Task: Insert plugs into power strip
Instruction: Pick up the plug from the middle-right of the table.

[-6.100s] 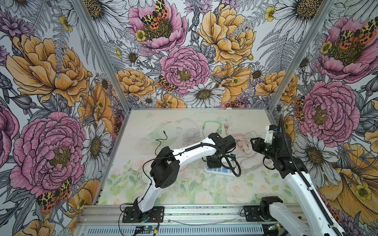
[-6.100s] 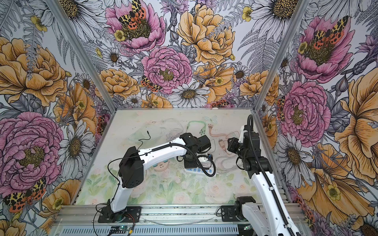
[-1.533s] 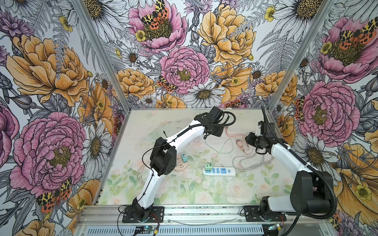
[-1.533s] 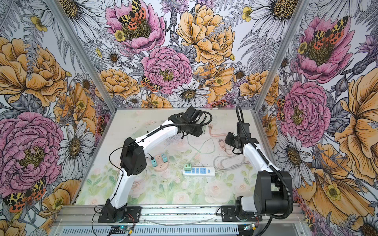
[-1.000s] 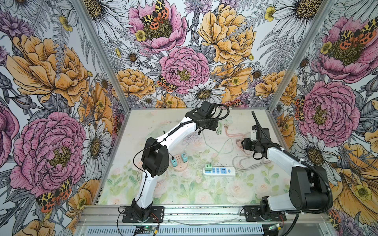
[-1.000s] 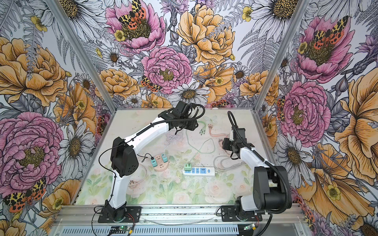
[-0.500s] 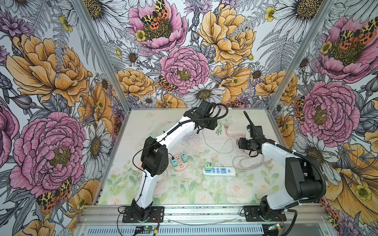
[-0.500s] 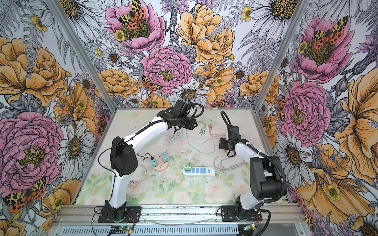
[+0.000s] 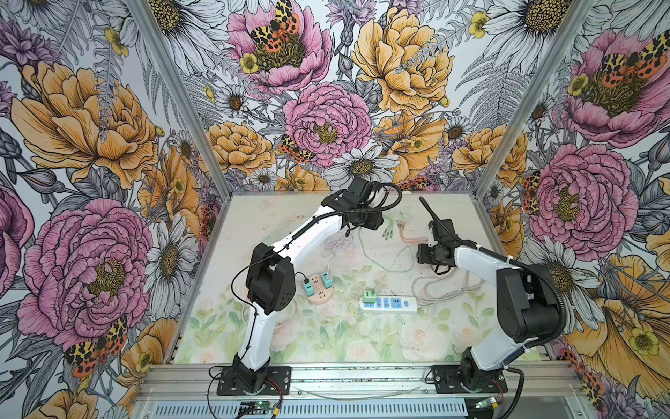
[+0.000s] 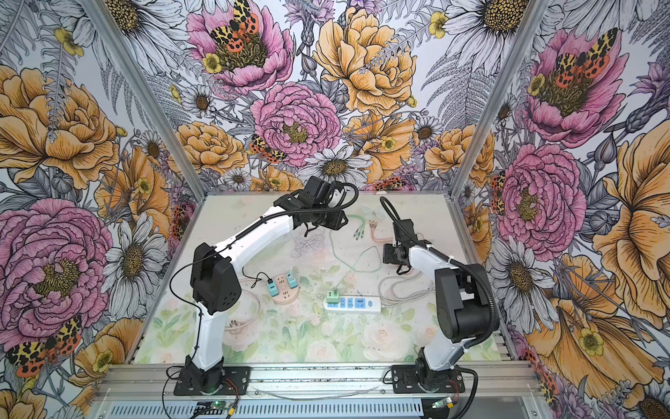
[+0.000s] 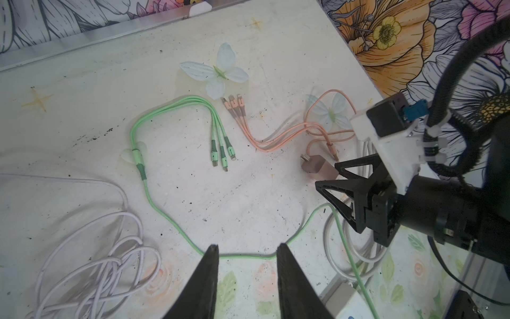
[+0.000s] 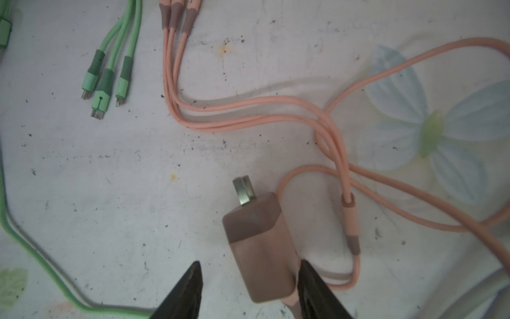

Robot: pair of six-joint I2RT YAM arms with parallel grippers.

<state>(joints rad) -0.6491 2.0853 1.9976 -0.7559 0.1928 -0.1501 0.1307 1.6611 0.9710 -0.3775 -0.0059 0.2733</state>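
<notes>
Pink-brown plug (image 12: 259,248) lies on the counter (image 12: 110,193) between the parted jaws of the right hand (image 12: 248,262).
Its long axis runs away from that hand, prongs (image 12: 244,190) leading; the left hand (image 11: 247,245), parted and empty, is farther off.

We note: pink-brown plug (image 12: 259,248) smooth matt plastic, its prongs (image 12: 244,190) bright bare metal. Pink cable (image 12: 350,221), green cable (image 11: 137,160) rubbery, matt. Surface (image 12: 110,179) printed, matt, scuffed, dark-speckled. Right pincer (image 12: 249,265) fingers (image 12: 185,292) matt black plastic. We see power strip (image 9: 393,304) smooth white plastic.
</notes>
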